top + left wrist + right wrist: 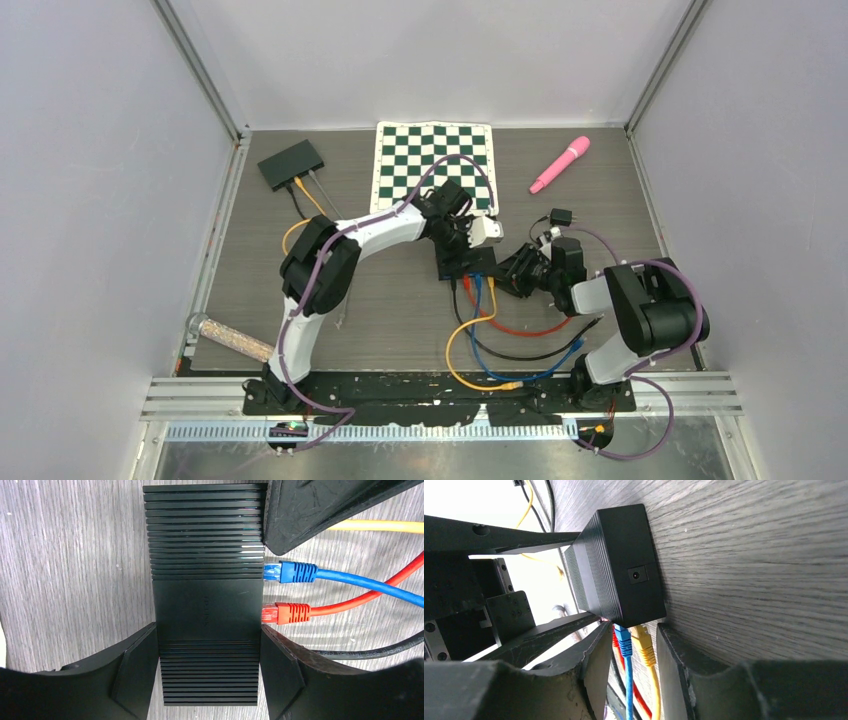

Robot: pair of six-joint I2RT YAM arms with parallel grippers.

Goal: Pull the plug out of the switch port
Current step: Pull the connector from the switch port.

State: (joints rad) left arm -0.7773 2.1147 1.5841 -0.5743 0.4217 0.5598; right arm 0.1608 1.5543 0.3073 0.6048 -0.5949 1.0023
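We see the left hand (pixel 209 645) clamping the black network switch (pixel 207 595) by its sides on the middle of the counter (pixel 400 330), while the right hand (pixel 634 635) — part open, gripping nothing — stands astride the yellow plug (pixel 644 647), seated in the switch's near face, long axis running toward the near edge.

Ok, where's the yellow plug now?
Right wrist view: the yellow plug sits in the switch, beside the blue plug, between the right fingers.

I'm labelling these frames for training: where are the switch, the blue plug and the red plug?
switch (pixel 207 605), left wrist view, flat middle of its top.
blue plug (pixel 298 572), left wrist view, ribbed boot.
red plug (pixel 293 613), left wrist view, ribbed boot.
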